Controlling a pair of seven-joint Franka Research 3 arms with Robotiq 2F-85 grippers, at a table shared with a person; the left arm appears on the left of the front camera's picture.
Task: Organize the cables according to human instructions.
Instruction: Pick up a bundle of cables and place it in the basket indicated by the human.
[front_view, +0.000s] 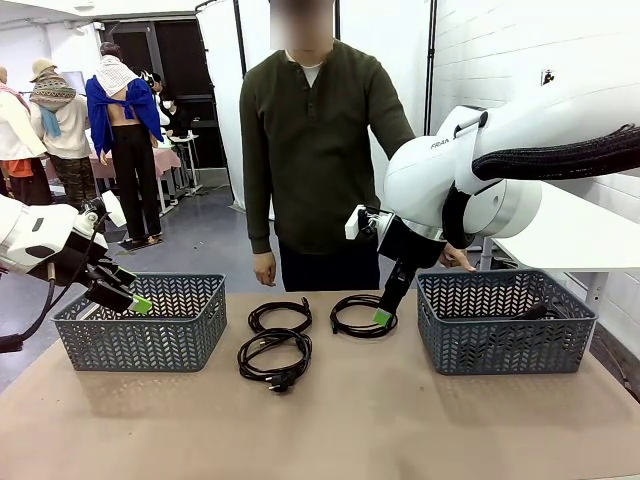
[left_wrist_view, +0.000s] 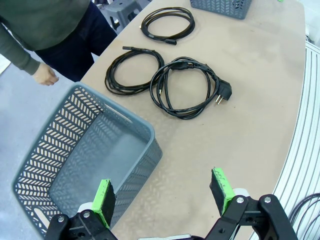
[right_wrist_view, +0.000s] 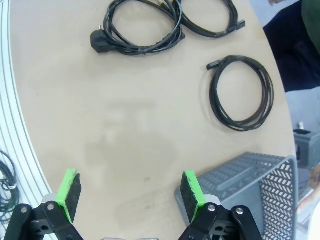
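Three black cables lie coiled mid-table: a back-left coil (front_view: 279, 316), a front coil with a plug (front_view: 274, 356) and a back-right coil (front_view: 362, 315). The left wrist view shows them as the plug coil (left_wrist_view: 187, 87), the middle coil (left_wrist_view: 134, 70) and the far coil (left_wrist_view: 167, 24). My right gripper (front_view: 385, 312) hangs open high above the bare table in front of the back-right coil, nothing between its fingers (right_wrist_view: 131, 192). Open and holding nothing, my left gripper (front_view: 135, 300) hovers high up by the left basket. The human (front_view: 320, 150) stands at the far side.
A grey lattice basket (front_view: 140, 340) stands at the left and another (front_view: 505, 345) at the right, with a dark shape (front_view: 530, 312) inside it. One of the person's hands (front_view: 265, 270) hangs near the table's far edge; the other is at the right basket. The front of the table is bare.
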